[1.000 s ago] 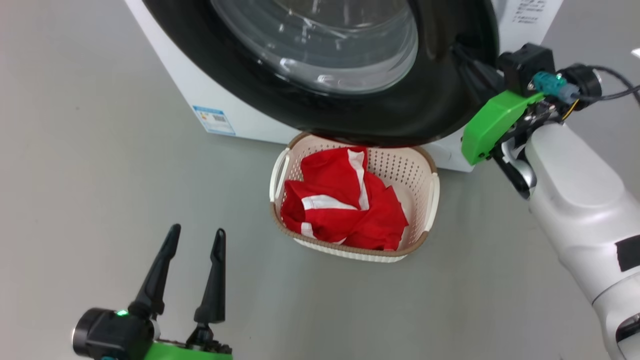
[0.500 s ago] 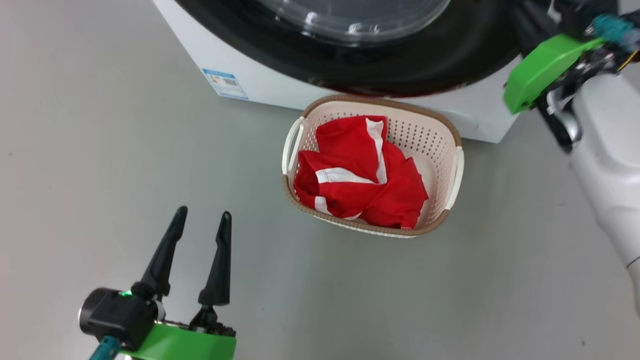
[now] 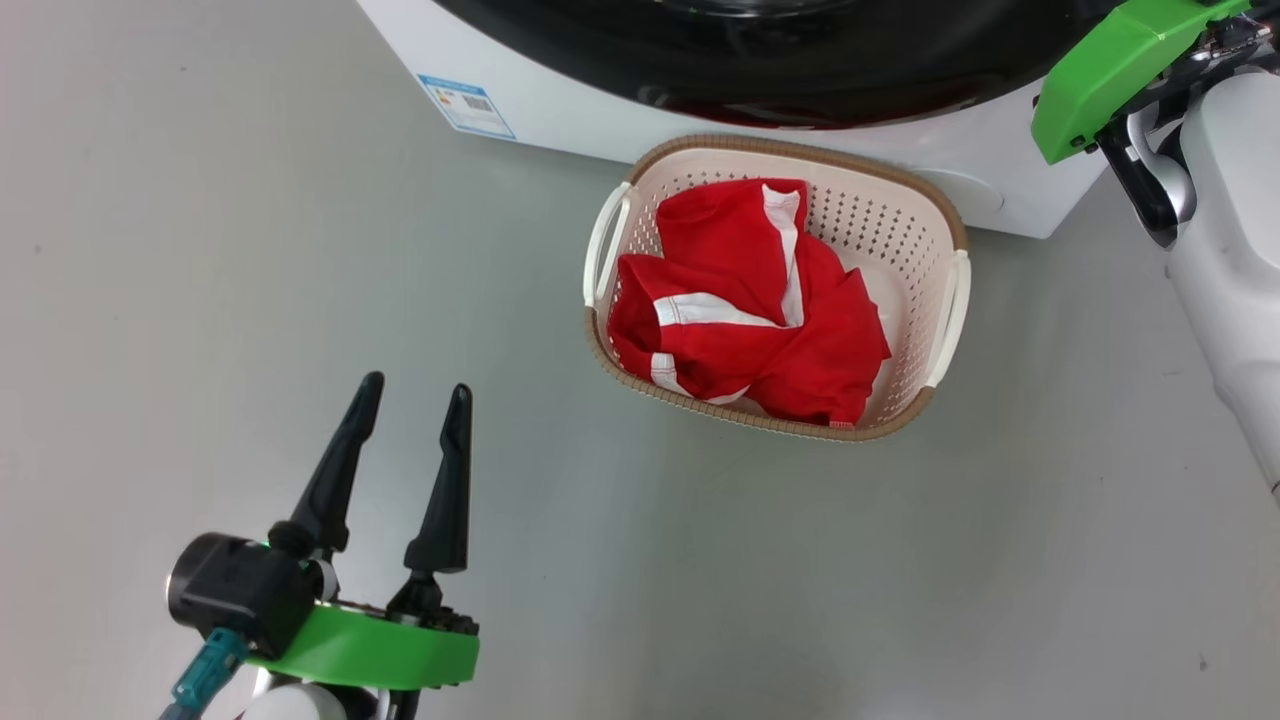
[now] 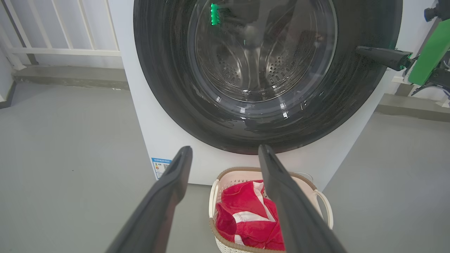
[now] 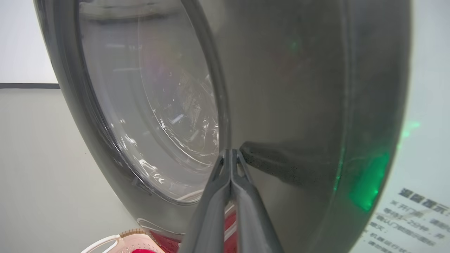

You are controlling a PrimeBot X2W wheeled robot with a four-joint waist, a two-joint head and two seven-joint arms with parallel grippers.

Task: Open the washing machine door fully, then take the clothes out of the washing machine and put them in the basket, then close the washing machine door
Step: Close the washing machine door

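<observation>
The washing machine (image 3: pixel 560 115) stands white at the top of the head view. Its door (image 4: pixel 267 70), a black rim around clear glass, lies against or very near the front; I cannot tell whether it is latched. My right gripper (image 5: pixel 231 151) is shut with nothing in it, its tips pressed on the door's black rim (image 5: pixel 281 105); it also shows at the rim's right edge (image 4: pixel 381 57). The red clothes (image 3: pixel 750 320) lie in the cream basket (image 3: pixel 760 146) on the floor below the door. My left gripper (image 3: pixel 416 388) hovers open and holds nothing, left of the basket.
Grey floor (image 3: pixel 200 300) surrounds the basket. A blue label (image 3: pixel 466 104) marks the machine's lower left front. My right forearm (image 3: pixel 1230 250) comes down the right edge. White railing (image 4: pixel 52 35) and a low ledge run behind the machine on the left.
The head camera has tilted, shifting the whole picture up. The door rim overhung the basket's far edge before; now it sits back toward the machine, with the right gripper still on it. Left gripper unchanged.
</observation>
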